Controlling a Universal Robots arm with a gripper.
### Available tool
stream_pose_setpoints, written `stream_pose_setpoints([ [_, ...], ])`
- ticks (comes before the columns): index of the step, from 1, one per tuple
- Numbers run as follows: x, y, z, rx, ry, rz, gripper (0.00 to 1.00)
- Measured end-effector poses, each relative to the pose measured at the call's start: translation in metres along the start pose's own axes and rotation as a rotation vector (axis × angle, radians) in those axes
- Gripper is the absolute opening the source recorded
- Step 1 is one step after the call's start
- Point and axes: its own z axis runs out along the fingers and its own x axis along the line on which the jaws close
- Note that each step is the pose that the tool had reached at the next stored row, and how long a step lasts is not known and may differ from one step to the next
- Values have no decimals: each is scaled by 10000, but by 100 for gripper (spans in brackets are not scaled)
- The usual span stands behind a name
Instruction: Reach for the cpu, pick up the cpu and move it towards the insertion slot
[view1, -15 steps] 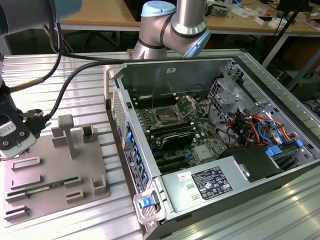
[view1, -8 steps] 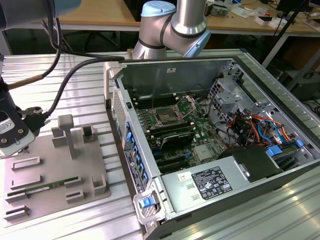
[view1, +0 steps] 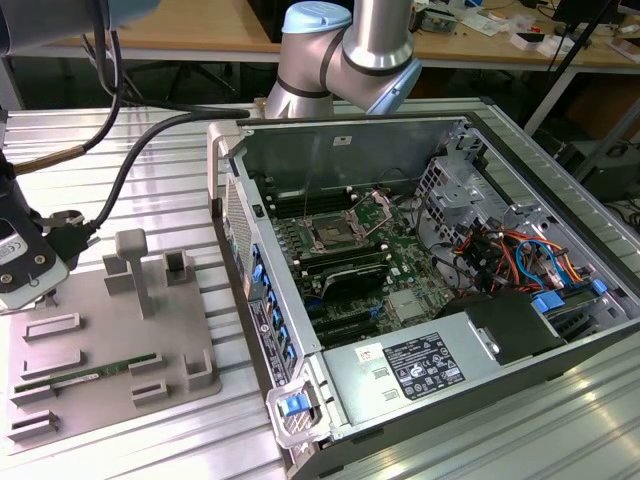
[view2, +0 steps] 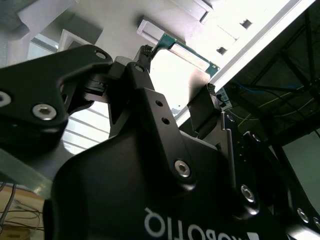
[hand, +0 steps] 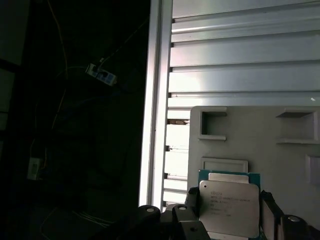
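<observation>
The jaws are closed on the cpu (hand: 230, 207), one fingertip (view2: 145, 52) against each of two opposite edges, so the chip sits squarely between them with its silvery top facing the first wrist view. Just beyond the jaws lies the grey fixture plate (hand: 240, 135) with its shallow pockets; I cannot tell whether the chip is clear of the plate or touching it. The insertion slot (view1: 330, 235) is well apart from the jaws, down inside the open computer case (view1: 235, 200), whose near wall stands between the two. The main risk is probably the grip: the contact is on thin edges only, so a quick swing or a small jolt could make the chip tilt or slip out. A low path could catch the case wall. The wire levers (view1: 385, 205) stand raised at the socket, and a tilted chip arriving there could snag them or land crooked on the dark centre.
</observation>
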Motion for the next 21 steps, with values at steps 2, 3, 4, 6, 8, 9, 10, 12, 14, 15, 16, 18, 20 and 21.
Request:
stream_pose_setpoints([
  [2,0,0,0,-2,0,0,55],
  [3,0,0,-2,-2,0,0,55],
  [4,1,0,-5,-2,1,0,55],
  [6,1,2,-18,-2,0,0,55],
  [8,1,3,-30,-4,-1,-1,55],
  [9,2,4,-36,-5,-1,0,55],
  [10,2,5,-44,-8,0,0,55],
  [12,2,6,-52,-10,0,0,55],
  [14,3,7,-59,-13,2,0,55],
  [15,3,7,-62,-15,3,0,55],
  [16,3,7,-66,-18,3,0,55],
  [18,4,9,-79,-24,8,0,55],
  [20,4,10,-92,-30,10,0,55],
  [21,5,11,-99,-36,10,0,55],
])
